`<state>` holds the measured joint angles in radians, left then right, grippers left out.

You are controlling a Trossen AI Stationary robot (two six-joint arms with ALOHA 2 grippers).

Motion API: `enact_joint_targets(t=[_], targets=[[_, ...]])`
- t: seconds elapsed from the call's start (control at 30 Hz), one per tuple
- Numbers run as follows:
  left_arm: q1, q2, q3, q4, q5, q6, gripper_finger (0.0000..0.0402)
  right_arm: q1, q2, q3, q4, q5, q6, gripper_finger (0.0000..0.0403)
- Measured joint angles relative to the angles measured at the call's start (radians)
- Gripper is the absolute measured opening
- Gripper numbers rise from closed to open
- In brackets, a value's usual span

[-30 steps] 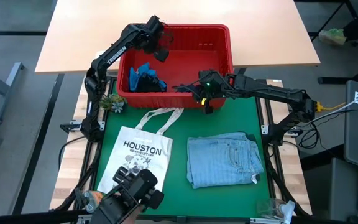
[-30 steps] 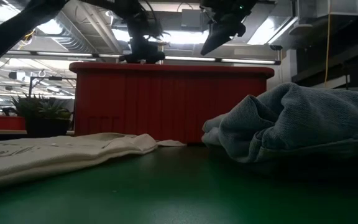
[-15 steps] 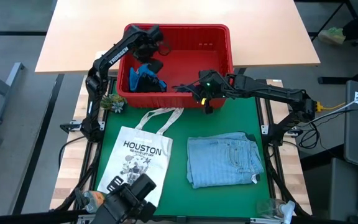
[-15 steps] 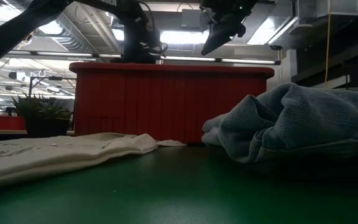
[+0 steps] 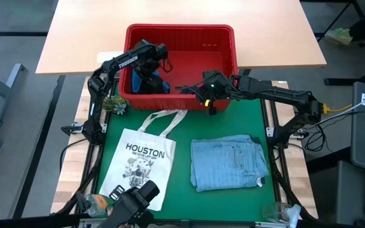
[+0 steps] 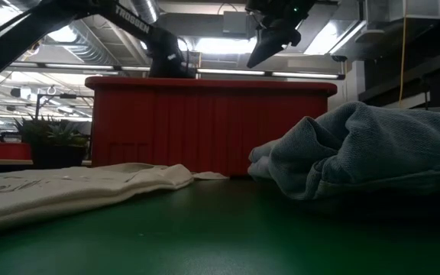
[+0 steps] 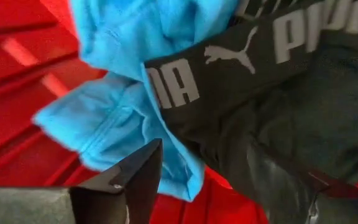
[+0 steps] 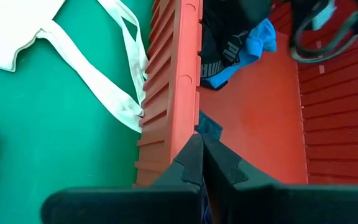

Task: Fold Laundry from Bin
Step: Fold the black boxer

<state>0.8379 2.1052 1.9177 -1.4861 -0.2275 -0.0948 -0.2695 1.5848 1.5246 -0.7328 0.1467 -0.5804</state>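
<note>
The red bin (image 5: 182, 28) stands at the table's far side. In its left part lie a bright blue garment (image 7: 117, 112) and a black one with a "PUMA" waistband (image 7: 272, 99), seen together in the right wrist view (image 8: 229, 46). My left gripper (image 7: 229, 186) is open and points down into the bin just above them (image 5: 149, 75), one finger over the blue cloth and one over the black. My right gripper (image 8: 197, 146) is shut and hangs over the bin's near rim (image 8: 185, 74), clear of it in the low view (image 6: 254, 59). My left gripper comes at the two garments from above with its fingers spread. One finger (image 7: 135, 180) stands in front of the blue cloth's edge. I cannot tell whether either finger touches the cloth.
A folded light blue denim piece (image 5: 227, 163) lies at the near right of the green mat. The white tote bag (image 5: 141, 161) lies at the near left, its straps reaching the bin. A small plant (image 5: 116, 104) stands by the bin's left near corner.
My left gripper has sunk from above the bin's far left rim down into the bin, moving toward its near wall and tipping over until it points steeply down at the garments. It has stayed open. The garments have not moved.
</note>
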Motion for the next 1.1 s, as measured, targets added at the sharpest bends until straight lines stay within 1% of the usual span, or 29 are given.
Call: enact_joint_targets(t=[0.1,0.23,0.37,0.47,0.57,0.67,0.8,0.93,0.97,1.1], targets=[[0.001,0.000,-0.058,0.043,-0.001,0.000,0.0228,0.000,0.000,0.000,0.004,0.000,0.000,0.0005],[0.001,0.000,-0.104,0.095,0.001,-0.005,0.0228,0.000,0.000,0.000,0.004,0.000,0.000,0.0005],[0.001,0.000,-0.112,0.115,0.033,-0.007,0.0227,0.000,0.000,0.000,0.003,0.000,0.000,0.0005],[-0.001,0.000,-0.112,0.127,0.037,-0.007,0.0213,0.000,0.000,0.000,0.003,0.001,0.000,0.0005],[-0.001,0.000,-0.112,0.127,0.037,-0.007,0.0184,0.000,0.000,0.000,0.003,0.004,0.000,0.0005],[-0.001,0.000,-0.112,0.127,0.052,-0.007,0.0144,0.000,0.000,0.000,0.003,0.031,0.000,0.0005],[0.000,0.000,-0.109,0.126,0.082,-0.007,0.0079,0.000,0.000,0.000,0.004,0.047,0.000,0.0005],[-0.001,0.000,-0.090,0.133,0.085,-0.007,0.0014,0.000,0.000,0.000,0.006,0.063,0.000,0.0005],[0.000,0.000,-0.082,0.133,0.085,-0.007,0.0008,-0.001,0.000,0.000,0.006,0.065,0.000,0.0005],[0.000,0.000,-0.023,0.125,0.095,0.000,0.0005,-0.008,-0.015,0.000,0.002,0.076,0.000,0.0005]])
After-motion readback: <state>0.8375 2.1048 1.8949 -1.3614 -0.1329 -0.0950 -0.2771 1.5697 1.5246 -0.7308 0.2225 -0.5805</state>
